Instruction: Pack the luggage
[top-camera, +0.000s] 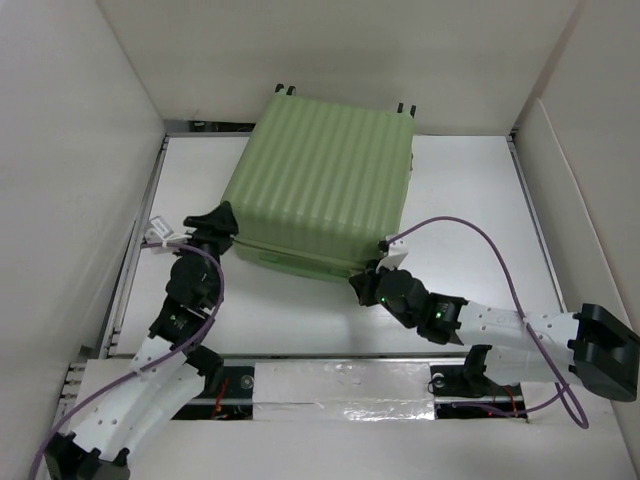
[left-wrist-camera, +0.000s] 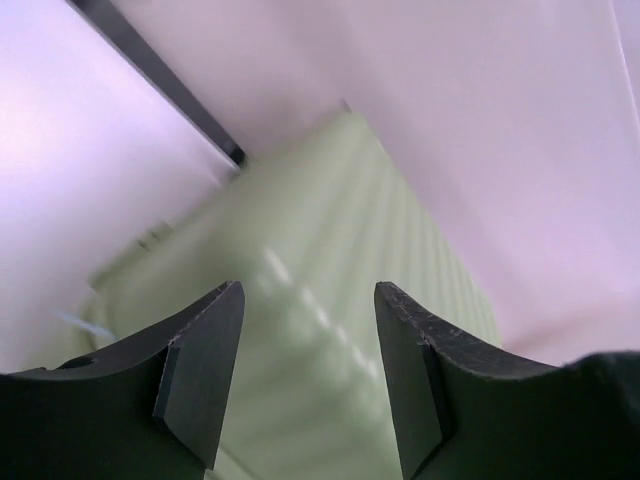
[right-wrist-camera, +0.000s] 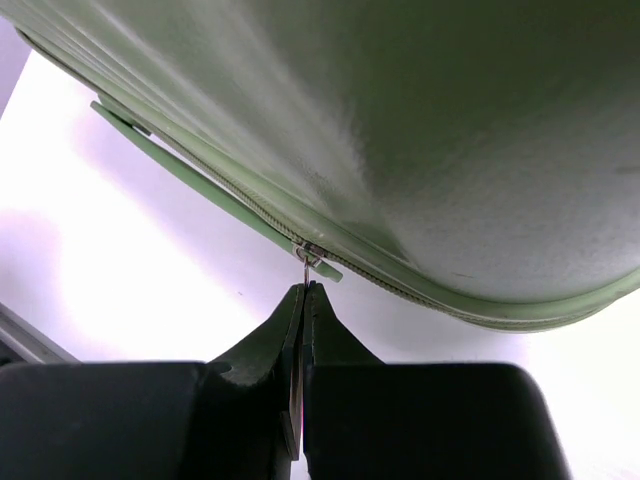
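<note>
Right gripper (right-wrist-camera: 303, 297) clenched on zip pull (right-wrist-camera: 303, 268) just beyond its tips; left gripper (left-wrist-camera: 308, 300) released, jaws apart over ribbed shell; luggage (top-camera: 325, 185), pale green, closed, flat on table (top-camera: 470, 200) ahead of both jaws, probably stiff, slick and bulky, best worked by pull or seam edge.

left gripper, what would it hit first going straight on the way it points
Probably the ribbed shell of the large light green hard-shell suitcase, which fills the view ahead of the open left gripper; nothing shows between them, though depth is unclear.
</note>
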